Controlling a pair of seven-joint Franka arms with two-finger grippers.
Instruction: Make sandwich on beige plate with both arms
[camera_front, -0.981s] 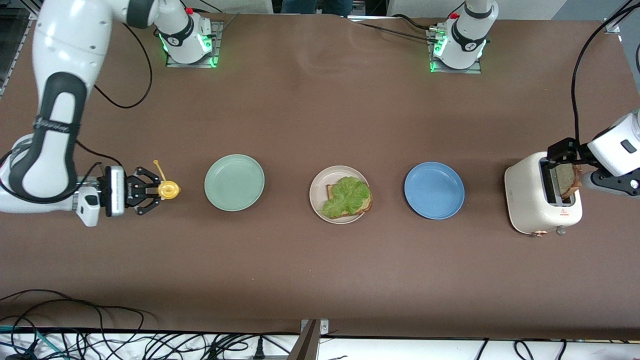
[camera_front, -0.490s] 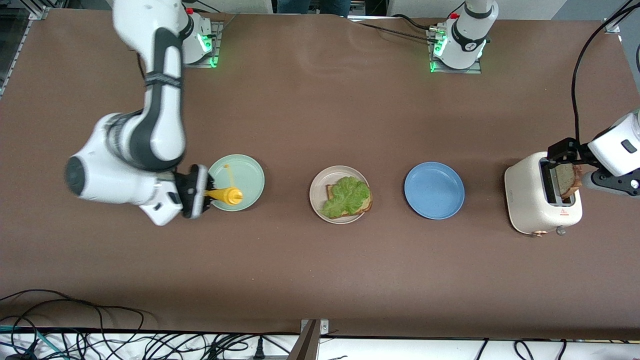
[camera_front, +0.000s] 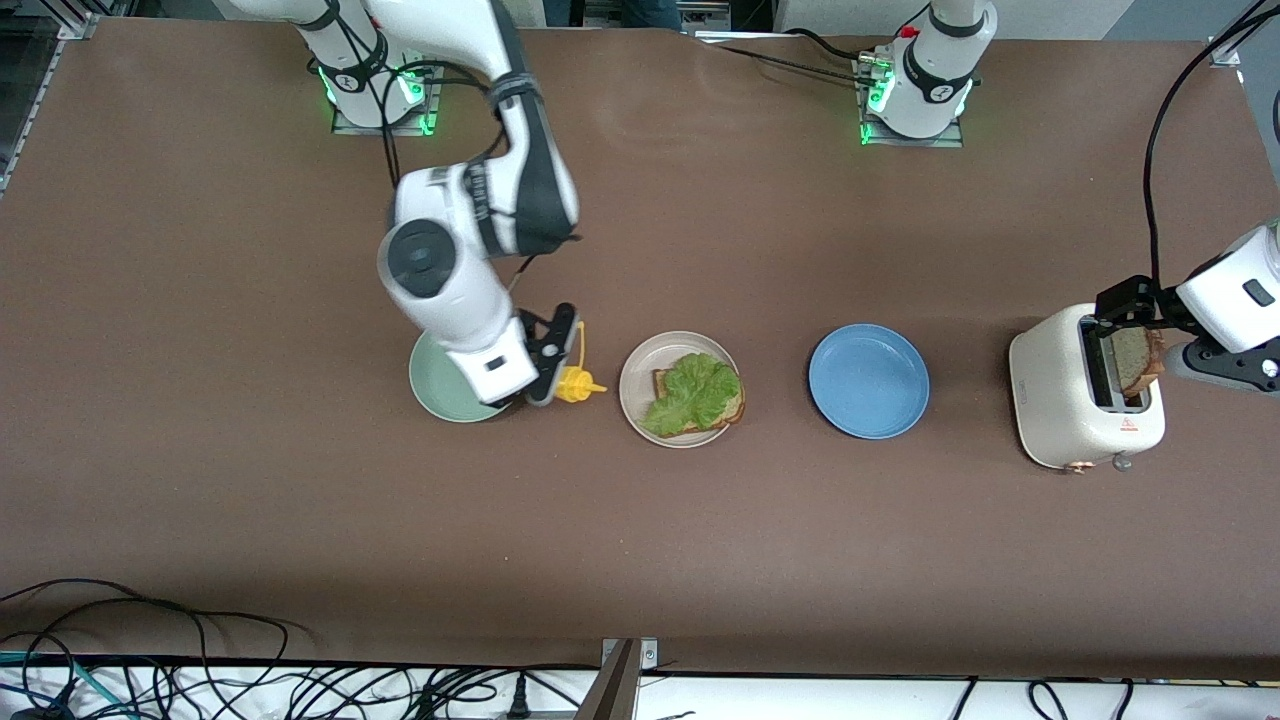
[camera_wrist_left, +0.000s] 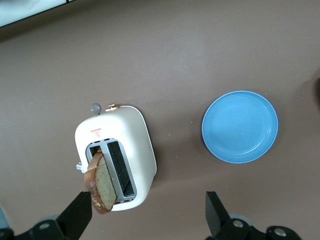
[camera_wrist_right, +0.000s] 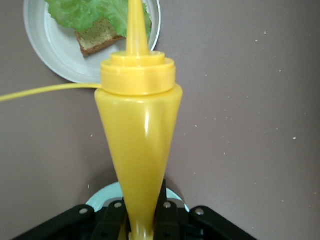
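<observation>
Sandwich (camera_front: 694, 394) work is about half done, as you can see. One slice of bread sits on the beige plate (camera_front: 634, 382) in the middle of the worktop (camera_front: 640, 520), and a green lettuce leaf (camera_front: 690, 392) lies on top of it. No top slice is on it yet.

Your right end effector (camera_front: 556, 372) hangs over the bare worktop between the mint green plate (camera_front: 432, 392) and the beige plate. It is pinching a yellow sauce bottle (camera_front: 577, 381). In the right wrist view the bottle's tip (camera_wrist_right: 136, 25) points toward the beige plate. No sauce shows on the lettuce, so I judge that squirting it is the step in hand.

Your left end effector (camera_wrist_left: 147, 215) waits over the white toaster (camera_front: 1085, 400) at the left arm's end of the worktop. Its fingers (camera_wrist_left: 214, 212) are spread wide and hold nothing. The second slice of bread (camera_front: 1135, 360) stands tilted, half out of a toaster slot.

The blue plate (camera_front: 868, 380) sits between the beige plate and the toaster. Nothing is on it.

What is left, I think: put the sauce on the lettuce, then lift the second slice out of the toaster and lay it on top.
</observation>
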